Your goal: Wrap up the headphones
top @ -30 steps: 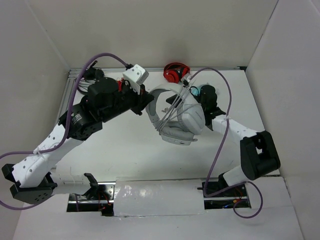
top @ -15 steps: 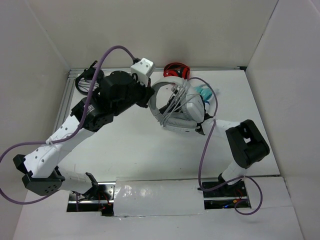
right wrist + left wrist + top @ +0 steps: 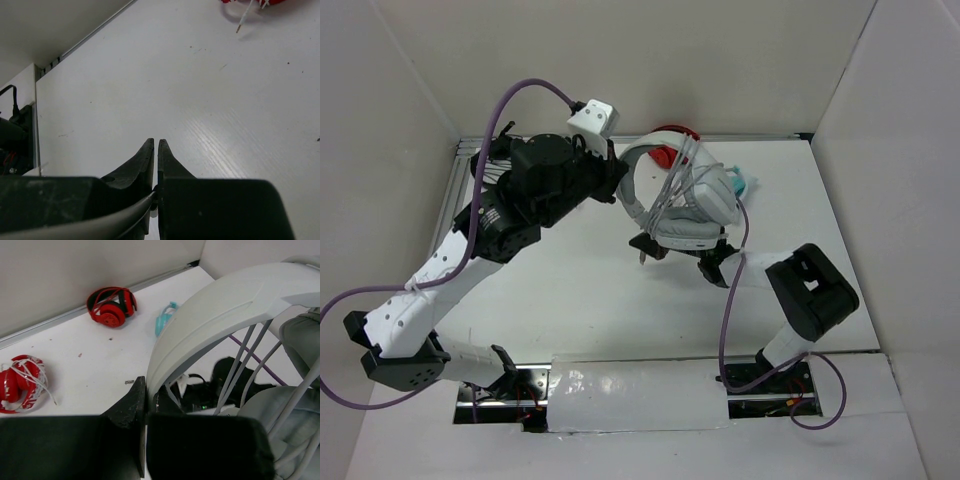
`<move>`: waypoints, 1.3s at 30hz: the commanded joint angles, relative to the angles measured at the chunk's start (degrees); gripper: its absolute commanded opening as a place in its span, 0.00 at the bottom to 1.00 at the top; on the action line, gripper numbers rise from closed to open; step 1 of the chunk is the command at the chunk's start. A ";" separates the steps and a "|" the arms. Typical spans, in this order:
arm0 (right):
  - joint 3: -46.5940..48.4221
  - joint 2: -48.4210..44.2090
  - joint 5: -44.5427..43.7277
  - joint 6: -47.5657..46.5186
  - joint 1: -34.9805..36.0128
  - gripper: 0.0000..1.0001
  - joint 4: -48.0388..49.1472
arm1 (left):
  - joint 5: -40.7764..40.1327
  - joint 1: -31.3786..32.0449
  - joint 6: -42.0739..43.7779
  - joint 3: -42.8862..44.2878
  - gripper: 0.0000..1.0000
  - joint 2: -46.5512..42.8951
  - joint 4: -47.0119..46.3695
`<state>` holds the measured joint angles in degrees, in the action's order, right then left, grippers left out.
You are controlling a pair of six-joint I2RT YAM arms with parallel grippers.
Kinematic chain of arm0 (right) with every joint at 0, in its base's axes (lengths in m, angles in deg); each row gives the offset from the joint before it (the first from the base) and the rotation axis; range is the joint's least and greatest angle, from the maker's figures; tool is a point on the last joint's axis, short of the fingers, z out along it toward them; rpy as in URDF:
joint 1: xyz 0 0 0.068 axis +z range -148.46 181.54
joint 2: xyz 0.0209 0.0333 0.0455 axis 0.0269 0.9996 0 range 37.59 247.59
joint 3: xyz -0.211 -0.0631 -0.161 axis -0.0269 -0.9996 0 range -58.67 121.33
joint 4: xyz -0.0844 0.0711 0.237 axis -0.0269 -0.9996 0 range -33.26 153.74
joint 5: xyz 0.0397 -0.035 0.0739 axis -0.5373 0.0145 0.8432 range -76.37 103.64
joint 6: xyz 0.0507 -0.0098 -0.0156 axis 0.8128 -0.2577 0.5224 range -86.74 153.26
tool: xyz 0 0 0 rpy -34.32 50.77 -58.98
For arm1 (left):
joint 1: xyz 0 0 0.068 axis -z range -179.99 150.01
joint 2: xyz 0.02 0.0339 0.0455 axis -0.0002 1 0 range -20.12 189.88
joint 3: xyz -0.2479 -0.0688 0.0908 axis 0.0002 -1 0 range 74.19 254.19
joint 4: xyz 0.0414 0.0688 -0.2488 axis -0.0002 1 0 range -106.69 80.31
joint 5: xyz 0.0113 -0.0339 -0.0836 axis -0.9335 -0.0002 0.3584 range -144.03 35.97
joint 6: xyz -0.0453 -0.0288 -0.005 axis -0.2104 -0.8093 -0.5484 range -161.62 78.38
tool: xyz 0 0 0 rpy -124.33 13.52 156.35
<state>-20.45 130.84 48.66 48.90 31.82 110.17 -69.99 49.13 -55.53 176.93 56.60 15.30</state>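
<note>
The large white headphones (image 3: 692, 205) are held up off the table, with several turns of their thin grey cable (image 3: 672, 192) across the headband and earcups. My left gripper (image 3: 618, 186) is shut on the white headband (image 3: 215, 305), which is pinched between its black fingers (image 3: 131, 405). My right gripper (image 3: 645, 245) sits just below the earcups, pointing left. In the right wrist view its fingers (image 3: 148, 152) are shut on the grey cable (image 3: 110, 215), which runs out to the lower left.
Red headphones (image 3: 666, 156) lie at the back behind the headband, also in the left wrist view (image 3: 111, 306). Small light-blue headphones (image 3: 748, 185) lie at the right. Another red pair with a white cable (image 3: 20, 382) lies at the back left. White walls enclose the table.
The left gripper has carried the headphones a little back. The right gripper has swung from the headphones' right side to under the earcups, drawing the cable along.
</note>
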 commanded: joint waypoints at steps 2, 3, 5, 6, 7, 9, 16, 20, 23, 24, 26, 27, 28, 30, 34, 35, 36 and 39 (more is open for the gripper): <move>-5.16 -3.60 -8.43 4.48 3.98 0.00 1.30 | -8.19 0.27 -5.95 1.06 0.00 -2.91 -17.13; -5.87 -4.91 -11.01 8.32 4.86 0.00 0.77 | -9.51 0.18 -5.86 0.80 0.00 -2.29 -18.18; -8.76 -5.62 -11.38 12.38 7.33 0.00 3.38 | -8.82 -1.30 -6.47 0.97 0.00 -0.28 -18.81; -10.77 -6.32 -12.43 16.31 8.20 0.00 4.70 | -6.21 -2.44 -9.70 1.76 0.00 0.69 -16.28; -11.49 -6.76 -13.13 18.09 10.21 0.00 6.02 | -4.09 -3.76 -11.99 3.85 0.00 1.75 -14.34; -13.51 -8.26 -16.91 21.36 12.16 0.00 6.30 | 0.65 -8.77 -17.08 4.66 0.00 4.30 -11.52; -8.08 -12.04 -37.28 21.18 22.88 0.00 -13.90 | 1.81 -17.82 -27.83 5.98 0.00 12.81 -5.89; -1.31 -10.73 -47.75 24.70 27.37 0.00 -28.63 | 1.39 -20.12 -30.65 6.34 0.00 16.08 -2.98; 5.45 -9.67 -53.81 26.54 28.78 0.00 -43.98 | -4.15 -20.12 -30.83 4.85 0.00 17.75 -1.76; 8.34 -9.58 -57.58 26.03 29.39 0.00 -47.89 | -6.77 -20.03 -30.39 4.23 0.00 17.93 -1.49; 11.25 -9.84 -64.00 26.55 31.58 0.00 -59.36 | -9.59 -20.12 -29.95 1.95 0.00 18.37 -1.14; 14.57 -9.84 -68.73 25.59 32.03 0.00 -63.01 | -12.13 -20.21 -30.03 1.33 0.00 18.54 -0.18; 16.00 -9.84 -71.99 25.93 32.55 0.00 -66.87 | -12.68 -20.29 -29.60 0.02 0.00 18.81 0.00; 18.55 -10.89 -76.75 20.97 33.35 0.00 -73.93 | -13.04 -20.82 -29.51 -0.78 0.00 19.33 0.88; 20.23 -13.35 -75.46 3.29 33.35 0.00 -74.14 | -11.98 -21.00 -24.33 -6.04 0.00 19.68 -2.54; 20.58 -14.75 -73.19 -3.70 32.83 0.00 -73.08 | -11.72 -20.82 -22.41 -6.67 0.00 19.95 -2.72; 21.02 -15.46 -66.73 -7.34 32.56 0.00 -71.33 | -10.07 -20.82 -21.26 -7.72 0.00 20.56 -3.76; 25.40 -16.52 -58.00 -16.84 31.07 0.00 -70.78 | -8.91 -20.82 -21.25 -8.69 0.00 21.62 -2.28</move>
<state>-1.21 117.51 -17.06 47.42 63.78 39.64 -80.38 28.33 -77.50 168.14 78.31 19.32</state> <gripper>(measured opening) 0.093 0.085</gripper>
